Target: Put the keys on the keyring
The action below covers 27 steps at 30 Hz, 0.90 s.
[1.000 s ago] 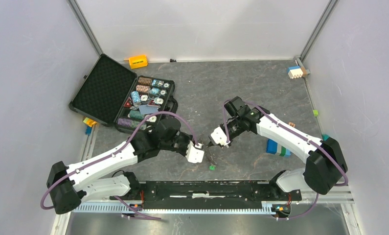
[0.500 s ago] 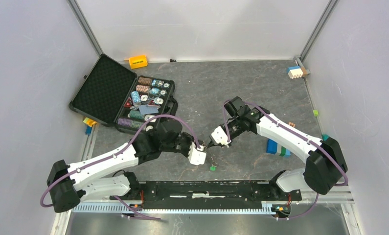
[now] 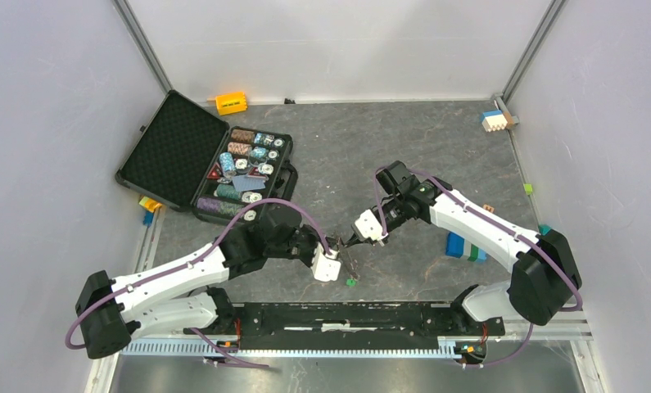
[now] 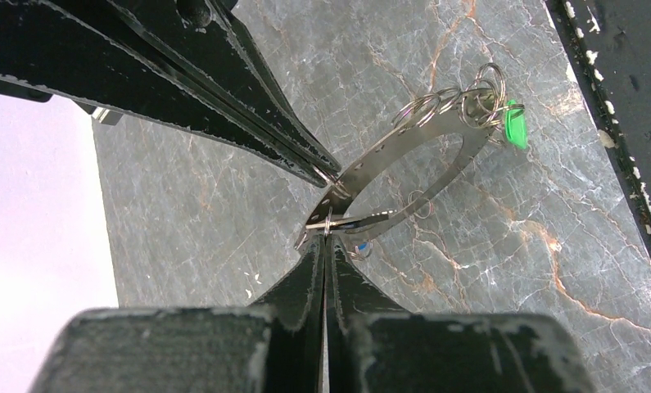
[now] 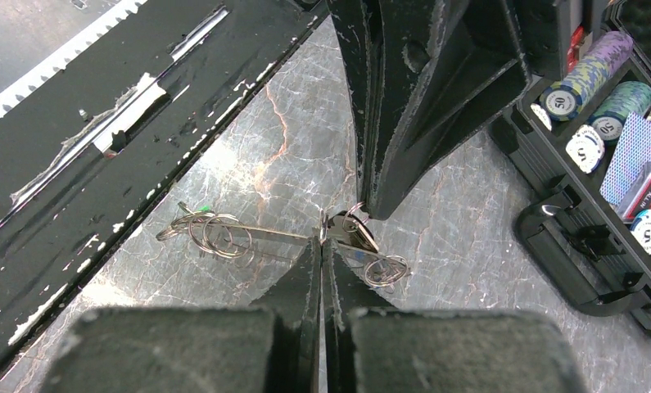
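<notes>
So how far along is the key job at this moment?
Looks done: the green-headed metal key hangs by small split rings at the far end of the flat grey metal keyring. In hand: left gripper and right gripper both pinch its near edge, beside a blue-headed key; whether that is threaded is unclear. Left: perhaps that one, plus a black-headed key, not in view.

The right gripper (image 5: 321, 243) and left gripper (image 5: 363, 210) pinch the keyring (image 5: 264, 235), tips nearly touching; a green key (image 5: 205, 210), apparently, at its end.
</notes>
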### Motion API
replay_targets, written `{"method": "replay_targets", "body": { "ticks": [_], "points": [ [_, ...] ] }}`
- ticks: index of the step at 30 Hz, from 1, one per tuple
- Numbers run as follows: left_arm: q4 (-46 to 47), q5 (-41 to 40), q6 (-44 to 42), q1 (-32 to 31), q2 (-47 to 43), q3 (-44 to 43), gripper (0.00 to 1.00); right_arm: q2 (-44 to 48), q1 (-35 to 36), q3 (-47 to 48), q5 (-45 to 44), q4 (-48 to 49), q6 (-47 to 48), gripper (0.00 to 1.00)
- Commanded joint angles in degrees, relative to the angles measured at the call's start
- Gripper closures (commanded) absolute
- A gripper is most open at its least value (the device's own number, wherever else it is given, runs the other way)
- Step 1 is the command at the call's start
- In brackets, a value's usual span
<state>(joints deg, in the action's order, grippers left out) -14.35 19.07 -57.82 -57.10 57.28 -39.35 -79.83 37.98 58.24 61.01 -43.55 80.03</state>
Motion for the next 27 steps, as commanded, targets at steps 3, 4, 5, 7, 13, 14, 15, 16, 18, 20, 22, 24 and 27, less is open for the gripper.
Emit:
{"method": "replay_targets", "body": {
  "ticks": [3,4,5,7,13,14,15,16,18,20,22,24,27],
  "points": [
    [2.86,0.43,-1.66,-0.57,-0.50,-1.44,0.98,-0.12,-0.19,-0.38,4.80,-1.10,7.95,1.00],
    [2.91,0.36,-1.68,-0.63,-0.65,-1.50,0.98,-0.21,-0.18,-0.44,4.96,-1.11,7.88,1.00],
    [2.93,0.29,-1.63,-0.64,-0.67,-1.56,0.98,-0.40,-0.18,-0.47,5.07,-0.97,7.88,1.00],
    [3.01,0.32,-1.63,-0.80,-0.96,-1.65,0.98,-0.73,-0.18,-0.47,5.21,-0.91,7.65,1.00],
    [3.46,-0.04,-2.03,-1.28,-1.79,-1.26,0.98,-1.69,-0.18,-0.40,5.67,-0.70,7.06,1.00],
    [3.41,-0.08,-2.07,-1.29,-1.88,-1.21,0.98,-1.74,-0.18,-0.25,5.57,-0.75,6.95,1.00],
    [3.45,-0.08,-2.12,-1.27,-1.88,-1.07,0.98,-1.75,-0.21,-0.11,5.55,-0.75,6.84,1.00],
    [3.45,-0.10,-2.34,-1.35,-1.92,-0.86,0.98,-1.73,-0.18,-0.09,5.53,-0.74,6.77,1.00],
    [3.49,-0.09,-2.93,-1.53,-2.17,-0.11,0.98,-1.73,-0.18,-0.06,5.66,-0.58,6.32,1.00],
    [3.47,-0.21,-3.65,-1.72,-2.35,0.55,0.98,-1.64,-0.23,-0.21,5.74,-0.32,6.07,1.00],
    [3.45,-0.49,-4.45,-1.85,-2.48,0.96,0.98,-1.64,-0.35,-0.38,6.07,0.00,5.78,1.00],
    [3.50,-0.43,-4.91,-1.93,-2.55,1.25,0.98,-1.65,-0.57,-0.33,6.31,0.10,5.47,1.00],
    [3.45,-0.52,-5.75,-2.20,-2.70,1.74,0.98,-1.70,-0.73,-0.32,6.63,0.08,5.26,1.00]
  ]
}}
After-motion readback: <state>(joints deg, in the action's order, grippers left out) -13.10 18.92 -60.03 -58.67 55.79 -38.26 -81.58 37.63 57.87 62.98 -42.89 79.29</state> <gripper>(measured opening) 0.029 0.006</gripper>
